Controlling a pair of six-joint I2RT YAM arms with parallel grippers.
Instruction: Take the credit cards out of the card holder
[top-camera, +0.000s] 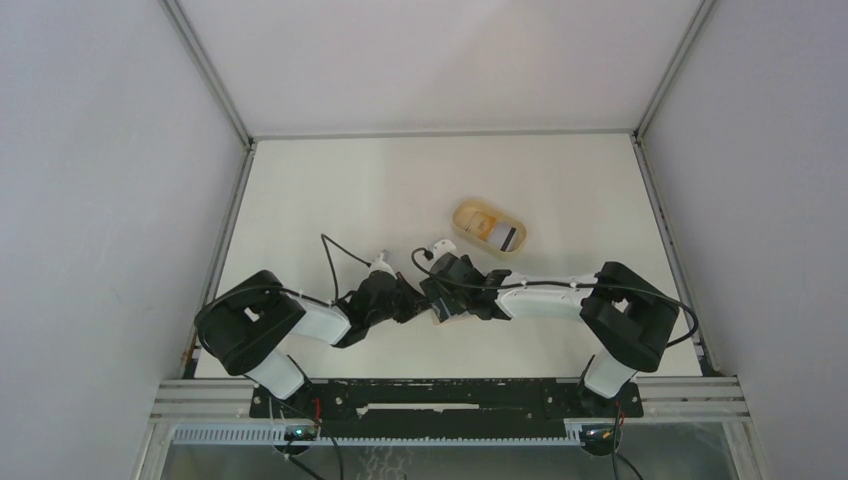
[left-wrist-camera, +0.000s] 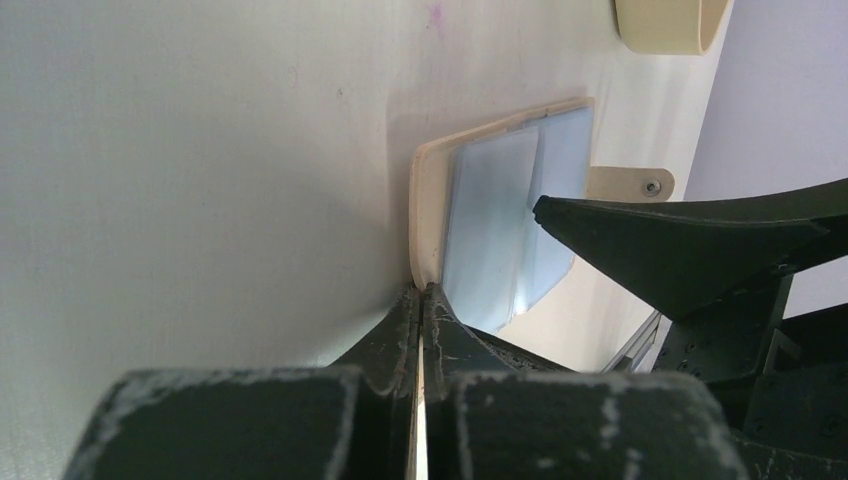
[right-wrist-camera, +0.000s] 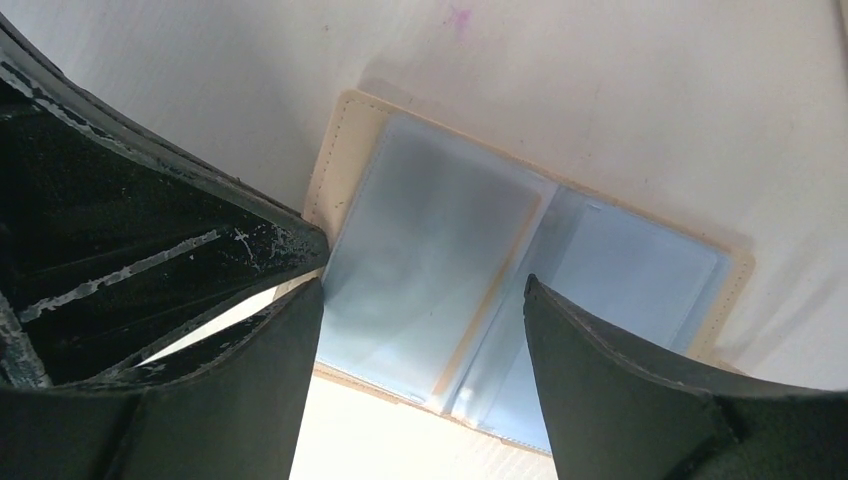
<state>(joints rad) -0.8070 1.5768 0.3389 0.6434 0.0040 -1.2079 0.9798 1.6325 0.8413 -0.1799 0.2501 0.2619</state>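
finds the card holder (right-wrist-camera: 450, 240) lying open and flat on the white table (top-camera: 330, 200), under both wrists near the table's front middle. clamps one tan edge of it between the pressed-together fingers of the left gripper (left-wrist-camera: 421, 293). holds the right gripper (right-wrist-camera: 422, 290) spread wide just above the blue-grey clear sleeves (right-wrist-camera: 640, 270), one finger to each side of the fold; cannot tell whether either tip touches, nor whether cards sit in the sleeves. encloses the table with plain pale walls (top-camera: 100, 150) on three sides. shows, in the top view only, one pale dark-striped credit card (top-camera: 506, 237) inside the oval tan tray (top-camera: 472, 218), further back and to the right, apart from the holder. shows, in the left wrist view only, the snap tab (left-wrist-camera: 630, 183) at the holder's far edge. hides most of the holder under the grippers in the top view.
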